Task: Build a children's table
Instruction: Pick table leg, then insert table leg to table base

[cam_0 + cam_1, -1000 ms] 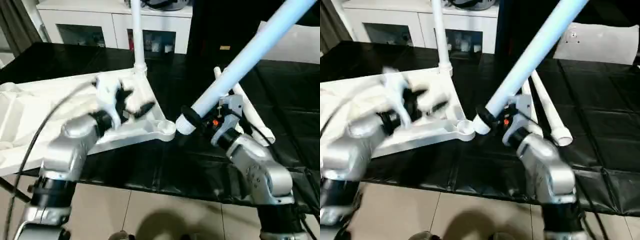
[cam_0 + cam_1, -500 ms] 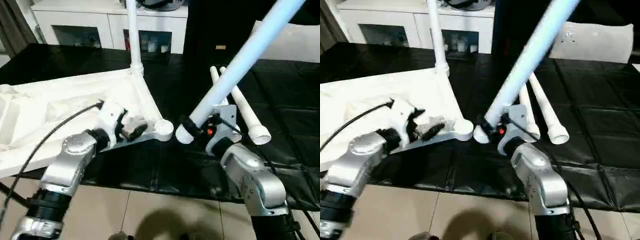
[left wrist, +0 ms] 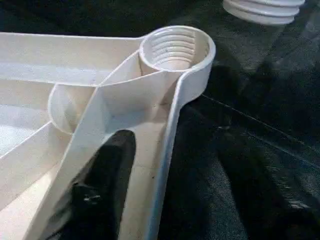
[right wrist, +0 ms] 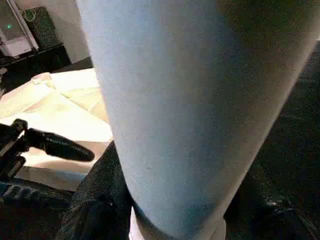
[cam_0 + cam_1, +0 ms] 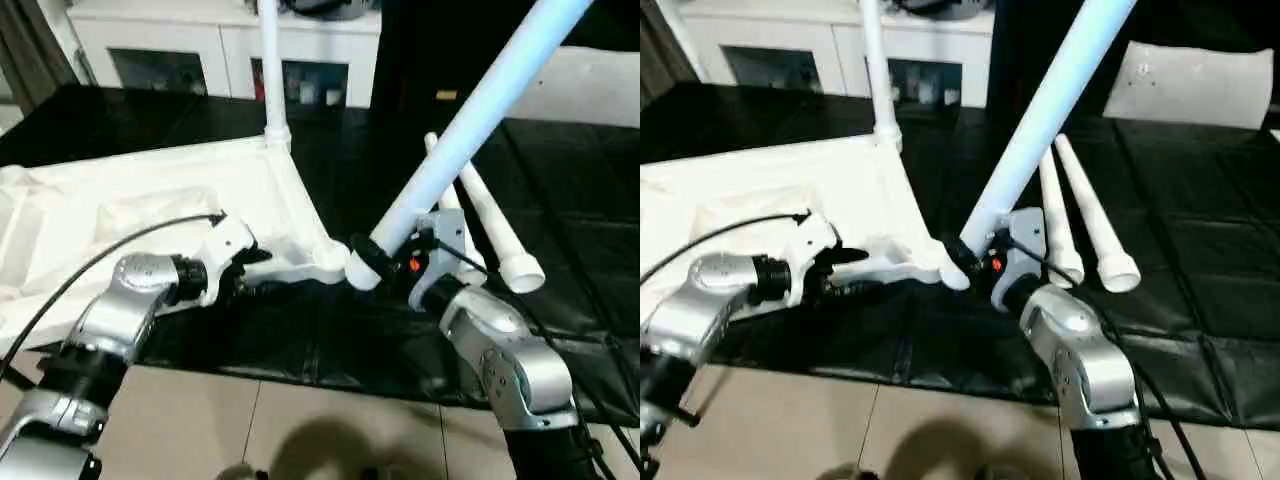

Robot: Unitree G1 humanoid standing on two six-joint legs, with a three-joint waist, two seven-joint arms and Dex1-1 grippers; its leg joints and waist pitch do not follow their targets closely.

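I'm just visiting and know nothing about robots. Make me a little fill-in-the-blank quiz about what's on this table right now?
1. The right tool holds a long white ___, tilted up and away from the robot.
2. On the upturned table top, ___ leg already stands upright in a far corner.
3. The empty corner socket has ___ inside for screwing a leg in.
4. ___ spare legs lie on the black surface.

Missing words: leg; one; threads; two
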